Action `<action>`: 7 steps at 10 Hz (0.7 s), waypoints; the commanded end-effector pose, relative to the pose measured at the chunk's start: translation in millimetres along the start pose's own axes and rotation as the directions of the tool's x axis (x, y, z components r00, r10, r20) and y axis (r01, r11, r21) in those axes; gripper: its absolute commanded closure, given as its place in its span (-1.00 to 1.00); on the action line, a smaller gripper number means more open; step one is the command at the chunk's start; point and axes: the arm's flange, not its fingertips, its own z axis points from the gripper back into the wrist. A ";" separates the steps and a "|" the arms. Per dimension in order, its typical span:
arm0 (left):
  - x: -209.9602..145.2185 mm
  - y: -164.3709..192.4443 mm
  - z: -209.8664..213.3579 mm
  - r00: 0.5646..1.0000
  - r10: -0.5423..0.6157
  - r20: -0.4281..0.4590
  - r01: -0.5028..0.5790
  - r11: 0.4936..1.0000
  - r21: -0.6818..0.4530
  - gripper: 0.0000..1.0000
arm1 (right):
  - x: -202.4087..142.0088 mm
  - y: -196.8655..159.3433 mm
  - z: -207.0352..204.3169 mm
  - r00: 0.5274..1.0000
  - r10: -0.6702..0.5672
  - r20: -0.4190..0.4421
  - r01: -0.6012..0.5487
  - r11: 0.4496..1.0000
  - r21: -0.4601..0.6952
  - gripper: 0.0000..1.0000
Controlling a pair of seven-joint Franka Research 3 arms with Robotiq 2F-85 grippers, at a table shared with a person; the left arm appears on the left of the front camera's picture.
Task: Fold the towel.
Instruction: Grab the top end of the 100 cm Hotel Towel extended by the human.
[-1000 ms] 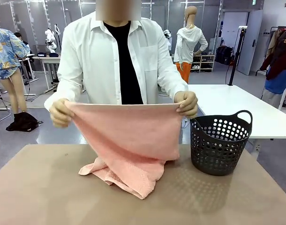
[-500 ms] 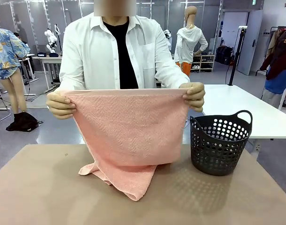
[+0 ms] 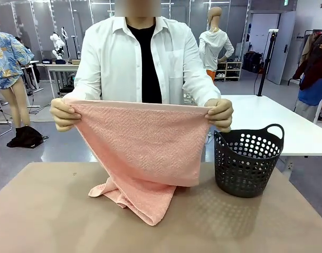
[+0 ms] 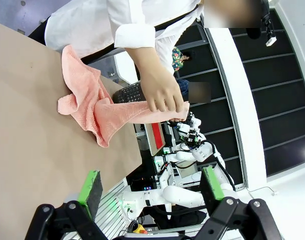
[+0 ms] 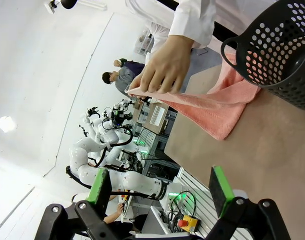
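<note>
The person's hands (image 3: 65,114) hold the towel (image 3: 145,142) by its top corners, its lower end bunched on the tabletop (image 3: 45,211). That crumpled tail may fold in crooked or catch the basket (image 3: 248,163) (just beside it). The robot's left hand (image 4: 150,181) and right hand (image 5: 160,181) hang spread, empty.

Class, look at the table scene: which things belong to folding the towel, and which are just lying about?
In the job: towel, held up by its top corners, lower end on the table; person's right hand and left hand, gripping it.
Lying about: basket, standing beside the towel.
</note>
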 end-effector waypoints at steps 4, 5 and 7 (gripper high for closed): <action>6.4 -87.0 -10.0 0.844 -0.477 -0.243 0.518 0.843 0.145 -1.00 | 16.7 62.3 -6.0 0.950 0.288 -0.118 -0.302 0.946 -0.117 -1.00; 6.5 -118.0 -17.0 0.755 -0.572 -0.320 0.640 0.749 0.170 -1.00 | 20.6 90.9 -16.8 0.894 0.401 -0.200 -0.437 0.879 -0.193 -1.00; -4.6 -178.4 -46.5 0.537 -0.713 -0.451 0.836 0.520 0.174 -1.00 | 20.3 151.2 -56.4 0.730 0.567 -0.381 -0.671 0.701 -0.242 -1.00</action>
